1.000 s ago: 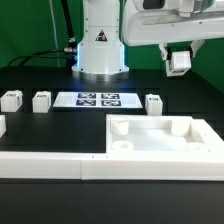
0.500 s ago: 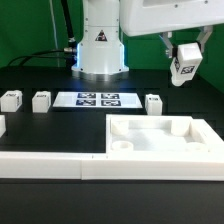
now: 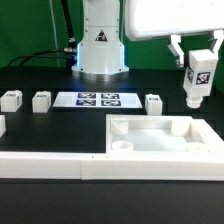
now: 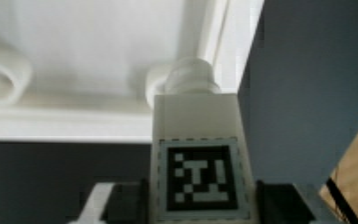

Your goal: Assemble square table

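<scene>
The white square slab (image 3: pixel 160 142) lies on the black table at the exterior view's right, its round corner sockets facing up. My gripper (image 3: pixel 198 62) is shut on a white block leg (image 3: pixel 197 80) with a black-and-white tag, held slightly tilted above the slab's near right corner. In the wrist view the leg (image 4: pixel 197 150) sits between my fingers, pointing at a round socket (image 4: pixel 190 73) of the slab (image 4: pixel 87 60). Three more tagged legs lie on the table: two at the left (image 3: pixel 11 99) (image 3: pixel 41 100) and one near the slab (image 3: pixel 154 103).
The marker board (image 3: pixel 98 99) lies flat in front of the robot base (image 3: pixel 100 45). A long low white border wall (image 3: pixel 50 167) runs along the front edge. A white piece (image 3: pixel 2 126) shows at the left edge.
My gripper has moved slightly up and to the exterior view's right with the leg, and turned it, still slightly tilted, over the slab's near right corner.
</scene>
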Controlling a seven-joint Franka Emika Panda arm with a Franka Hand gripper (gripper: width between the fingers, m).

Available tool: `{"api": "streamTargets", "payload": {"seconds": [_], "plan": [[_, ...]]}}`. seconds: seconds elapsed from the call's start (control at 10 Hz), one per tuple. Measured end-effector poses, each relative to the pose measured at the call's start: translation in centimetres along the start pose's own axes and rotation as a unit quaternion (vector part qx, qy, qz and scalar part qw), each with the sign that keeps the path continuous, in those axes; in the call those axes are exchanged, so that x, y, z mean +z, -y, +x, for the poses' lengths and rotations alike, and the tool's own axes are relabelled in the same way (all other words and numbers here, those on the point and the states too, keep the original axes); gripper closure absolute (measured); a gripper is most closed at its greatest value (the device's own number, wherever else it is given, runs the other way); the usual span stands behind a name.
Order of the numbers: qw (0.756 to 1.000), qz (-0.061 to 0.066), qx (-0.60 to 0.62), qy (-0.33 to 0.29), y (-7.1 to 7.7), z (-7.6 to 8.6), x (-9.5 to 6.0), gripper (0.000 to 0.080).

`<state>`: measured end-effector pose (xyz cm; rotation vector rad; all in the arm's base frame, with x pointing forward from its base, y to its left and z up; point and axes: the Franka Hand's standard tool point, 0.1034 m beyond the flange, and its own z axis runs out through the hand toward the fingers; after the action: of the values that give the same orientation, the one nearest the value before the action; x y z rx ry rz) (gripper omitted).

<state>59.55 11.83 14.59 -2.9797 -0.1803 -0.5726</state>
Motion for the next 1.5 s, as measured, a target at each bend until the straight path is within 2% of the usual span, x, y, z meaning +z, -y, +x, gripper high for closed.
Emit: {"api": "streamTargets", "payload": {"seconds": [0.1, 0.2, 0.6, 1.0, 1.5], "plan": [[0.999, -0.002, -0.019, -0.037, 0.8, 1.1, -0.1, 0.0509], [0.998, -0.003, -0.015, -0.054, 0.6, 0.8, 0.0, 0.0509], [0.998, -0.004, -0.019, -0.058, 0.5, 0.6, 0.2, 0.0509], [0.997, -0.011, -0.026, -0.066, -1.3, 0.7, 2.6, 0.0509], [0.999, -0.008, -0.016, -0.051, -1.4, -0.1, 5.1, 0.0509]]}}
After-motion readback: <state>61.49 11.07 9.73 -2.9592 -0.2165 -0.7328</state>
